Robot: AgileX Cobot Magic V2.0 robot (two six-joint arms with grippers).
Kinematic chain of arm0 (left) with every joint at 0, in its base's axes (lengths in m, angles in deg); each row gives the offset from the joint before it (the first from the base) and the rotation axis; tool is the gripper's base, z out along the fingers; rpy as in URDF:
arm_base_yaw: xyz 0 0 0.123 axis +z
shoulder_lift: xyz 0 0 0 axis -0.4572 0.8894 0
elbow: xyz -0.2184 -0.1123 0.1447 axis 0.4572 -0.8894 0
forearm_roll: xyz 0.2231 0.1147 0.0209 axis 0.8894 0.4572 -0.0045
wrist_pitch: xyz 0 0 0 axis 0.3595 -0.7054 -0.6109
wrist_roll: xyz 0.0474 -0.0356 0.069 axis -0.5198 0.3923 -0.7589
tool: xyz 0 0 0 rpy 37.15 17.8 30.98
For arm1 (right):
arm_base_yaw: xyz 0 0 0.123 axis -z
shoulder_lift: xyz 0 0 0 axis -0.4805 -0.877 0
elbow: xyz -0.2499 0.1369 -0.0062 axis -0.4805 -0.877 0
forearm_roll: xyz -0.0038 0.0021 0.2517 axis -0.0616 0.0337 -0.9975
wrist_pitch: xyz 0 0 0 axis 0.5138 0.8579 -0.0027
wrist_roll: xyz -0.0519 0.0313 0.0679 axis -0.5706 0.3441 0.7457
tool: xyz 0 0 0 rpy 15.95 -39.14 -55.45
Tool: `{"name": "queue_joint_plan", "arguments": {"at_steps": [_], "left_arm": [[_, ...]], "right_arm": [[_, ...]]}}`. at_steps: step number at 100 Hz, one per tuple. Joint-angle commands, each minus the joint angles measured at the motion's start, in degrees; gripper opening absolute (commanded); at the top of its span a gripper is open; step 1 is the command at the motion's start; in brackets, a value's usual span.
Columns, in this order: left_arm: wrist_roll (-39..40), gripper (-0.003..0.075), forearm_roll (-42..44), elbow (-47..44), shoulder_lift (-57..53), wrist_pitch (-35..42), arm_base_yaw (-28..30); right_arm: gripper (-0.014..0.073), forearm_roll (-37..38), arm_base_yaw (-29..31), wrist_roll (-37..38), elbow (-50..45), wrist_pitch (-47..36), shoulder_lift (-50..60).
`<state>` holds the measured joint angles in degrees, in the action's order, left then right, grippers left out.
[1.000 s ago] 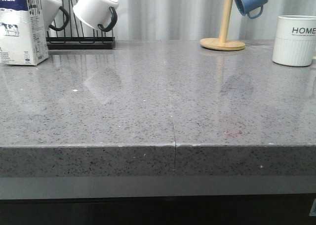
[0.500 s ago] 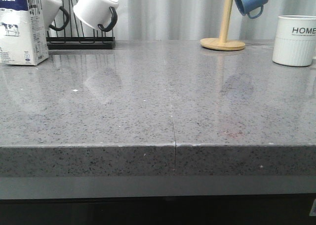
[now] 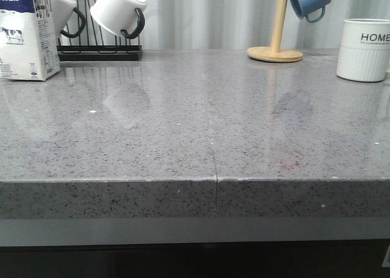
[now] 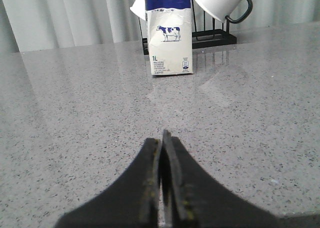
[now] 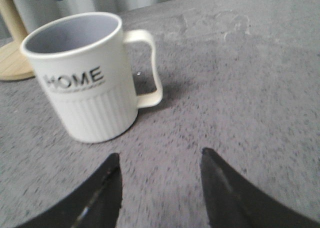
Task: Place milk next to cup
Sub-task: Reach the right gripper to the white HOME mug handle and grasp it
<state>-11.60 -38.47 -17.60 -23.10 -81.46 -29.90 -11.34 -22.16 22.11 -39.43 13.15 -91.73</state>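
Note:
The milk carton (image 3: pixel 24 37), white with a dark blue top and a cow picture, stands upright at the far left of the grey counter. It shows straight ahead in the left wrist view (image 4: pixel 170 38), well beyond my left gripper (image 4: pixel 162 138), which is shut and empty. The white ribbed cup (image 3: pixel 364 49) with "HOME" lettering stands at the far right. In the right wrist view the cup (image 5: pixel 85 78) is close ahead, its handle turned sideways. My right gripper (image 5: pixel 161 160) is open and empty, just short of the cup. Neither gripper shows in the front view.
A black rack (image 3: pixel 100 49) with white black-handled mugs (image 3: pixel 119 10) stands behind the milk. A wooden mug tree (image 3: pixel 275 49) holds a blue mug (image 3: pixel 309 0) at the back right. The counter's front edge (image 3: pixel 213 183) runs across the foreground.

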Motion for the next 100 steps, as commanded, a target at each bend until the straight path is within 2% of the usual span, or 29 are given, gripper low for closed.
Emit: {"name": "queue_joint_plan", "arguments": {"at_steps": [1, 77, 84, 96, 100], "left_arm": [[0.6, -0.0021, -0.4, -2.3, -1.7, 4.6, 0.0], [0.6, -0.0021, -0.4, -2.3, -1.7, 4.6, 0.0], [0.6, -0.0021, -0.4, -2.3, -1.7, 4.6, 0.0], [0.6, -0.0021, -0.4, -2.3, -1.7, 4.6, 0.0], [0.6, -0.0021, -0.4, -2.3, -1.7, 4.6, 0.0]], "right_arm": [[0.0383, 0.0, 1.0, -0.9, 4.8, -6.2, -2.2], [0.0375, 0.2, 1.3, -3.2, 27.0, -6.3, -22.0], [0.0302, 0.2, 1.3, -2.9, 28.9, -6.1, -23.5], [0.0033, 0.2, 1.3, -2.9, 30.5, -6.1, -24.9], [-0.0032, 0.2, 1.3, -2.9, 30.5, -6.1, -24.9]]}}
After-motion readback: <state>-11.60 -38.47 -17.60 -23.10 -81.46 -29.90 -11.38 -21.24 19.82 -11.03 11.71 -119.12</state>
